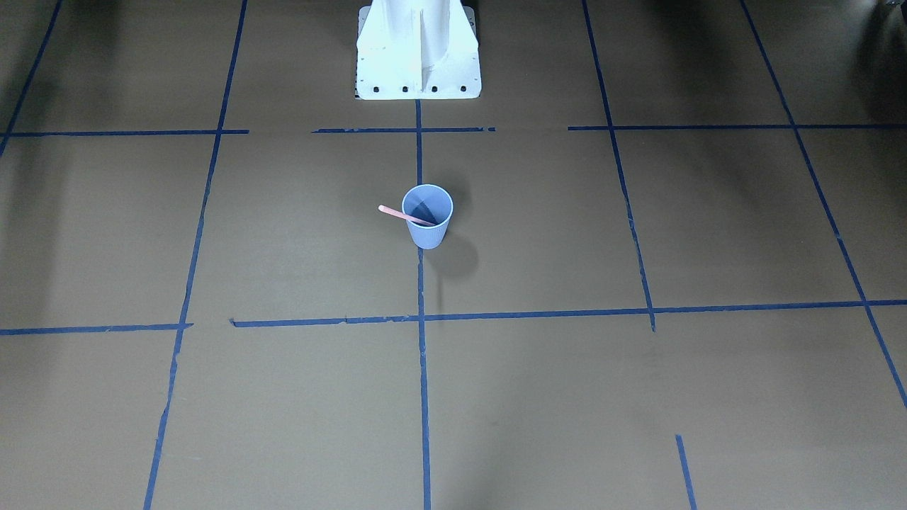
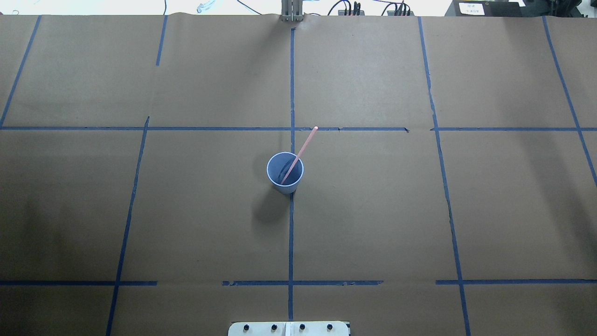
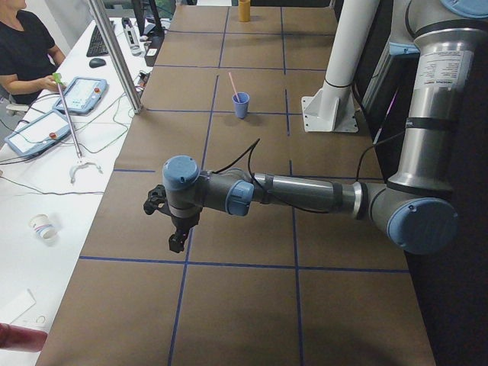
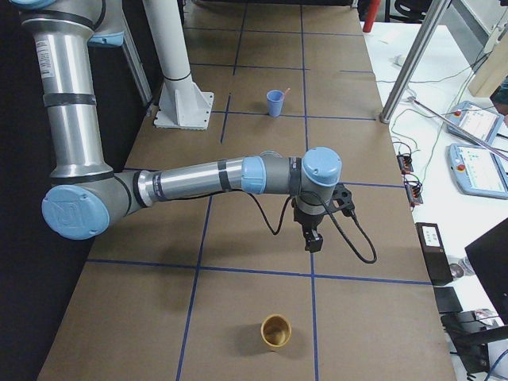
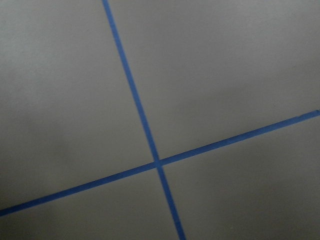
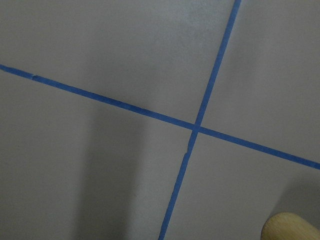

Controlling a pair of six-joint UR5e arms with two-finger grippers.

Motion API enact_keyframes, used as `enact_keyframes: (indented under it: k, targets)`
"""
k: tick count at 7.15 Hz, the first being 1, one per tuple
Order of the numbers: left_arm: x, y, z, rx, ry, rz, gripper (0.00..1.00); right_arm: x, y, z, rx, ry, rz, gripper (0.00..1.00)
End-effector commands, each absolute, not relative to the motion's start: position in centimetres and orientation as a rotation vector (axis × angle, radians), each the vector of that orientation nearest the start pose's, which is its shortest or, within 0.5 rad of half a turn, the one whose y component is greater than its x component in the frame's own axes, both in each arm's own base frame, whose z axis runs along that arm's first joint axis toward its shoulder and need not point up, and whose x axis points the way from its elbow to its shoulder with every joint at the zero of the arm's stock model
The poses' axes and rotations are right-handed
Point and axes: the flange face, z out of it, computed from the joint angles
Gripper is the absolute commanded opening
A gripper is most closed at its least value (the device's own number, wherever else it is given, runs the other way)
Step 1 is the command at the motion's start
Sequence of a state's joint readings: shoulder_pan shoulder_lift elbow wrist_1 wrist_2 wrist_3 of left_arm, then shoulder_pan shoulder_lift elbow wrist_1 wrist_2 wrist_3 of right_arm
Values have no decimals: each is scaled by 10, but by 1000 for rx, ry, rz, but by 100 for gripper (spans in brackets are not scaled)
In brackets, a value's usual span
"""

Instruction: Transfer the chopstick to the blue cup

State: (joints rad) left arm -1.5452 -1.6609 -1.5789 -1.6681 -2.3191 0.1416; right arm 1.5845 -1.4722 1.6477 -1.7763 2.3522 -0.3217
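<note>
Robotics laboratory; a table (image 2: 373,210) is covered in brown paper and gridded with blue tape (image 2: 291,233); a left arm (image 3: 305,194) and a right arm (image 4: 198,178) are extended over it; teach pendants (image 3: 80,95) and a keyboard (image 3: 99,42) are laid on a side bench (image 3: 30,252), where an operator (image 3: 27,46) is seated.

In the left-end view the left arm (image 3: 305,194) drops from its shoulder at 1 o'clock to an elbow at 4 o'clock. Its forearm then stretches level toward 9 o'clock. The left gripper (image 3: 176,244) hangs from the wrist, pointing straight down above the worktop. Its fingers stand wide open.

In the right-end view the right arm (image 4: 190,181) mirrors this, with its elbow at 8 o'clock and its forearm level toward 3 o'clock. The right gripper (image 4: 313,243) also points down, its fingers likewise wide open.
</note>
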Motion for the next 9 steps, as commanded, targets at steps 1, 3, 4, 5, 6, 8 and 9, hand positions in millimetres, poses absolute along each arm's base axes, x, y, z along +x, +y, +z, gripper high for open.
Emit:
enact_keyframes:
  k: [1, 3, 4, 5, 6, 8, 9]
  targets:
    - [-74, -547, 560, 130, 745, 157, 100, 52, -530, 627, 12, -793, -266, 100]
    - [-72, -545, 533, 92, 746, 169, 100, 46, -525, 634, -23, -787, -222, 100]
    - [-73, -541, 543, 83, 748, 238, 100, 46, -529, 625, -3, -784, -230, 100]
    - [-71, -531, 577, 51, 756, 280, 100, 47, -531, 620, 21, -782, -245, 100]
    - [-71, -526, 588, 35, 757, 275, 100, 48, -531, 621, 48, -764, -263, 100]
    - [-72, -508, 611, 1, 765, 251, 100, 49, -517, 637, 52, -758, -328, 100]
    - [-72, -504, 617, -10, 765, 249, 100, 50, -502, 650, 42, -767, -349, 100]
